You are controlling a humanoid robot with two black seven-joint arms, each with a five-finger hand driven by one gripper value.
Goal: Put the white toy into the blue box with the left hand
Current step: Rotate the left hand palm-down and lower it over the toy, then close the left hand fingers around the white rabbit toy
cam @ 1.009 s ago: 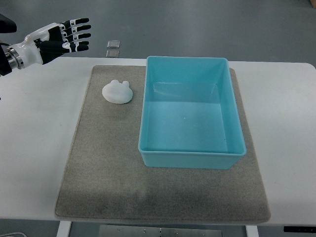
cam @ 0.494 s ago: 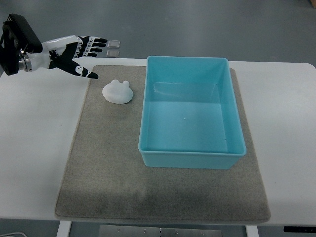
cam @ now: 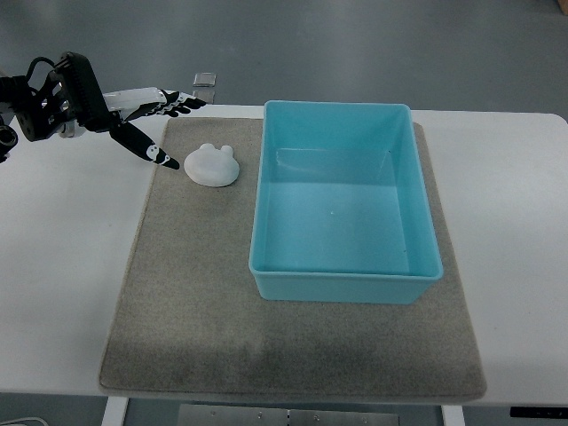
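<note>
A white toy (cam: pixel 211 165) with two small ears lies on the grey mat (cam: pixel 177 293), just left of the blue box (cam: pixel 343 279). The box stands open-topped with nothing inside. My left hand (cam: pixel 164 129) comes in from the upper left and hovers beside the toy's left edge. Its fingers (cam: pixel 174 103) stretch out toward the right behind the toy, and the thumb points down toward the toy's near left side. The hand is open and holds nothing. A small gap separates the thumb tip from the toy.
The mat lies on a white table (cam: pixel 62 266) that reaches past it on both sides. Two small flat tiles (cam: pixel 203 79) lie on the floor beyond the table's far edge.
My left hand has moved right and lower toward the toy. Its thumb has swung away from the fingers, widening the spread.
</note>
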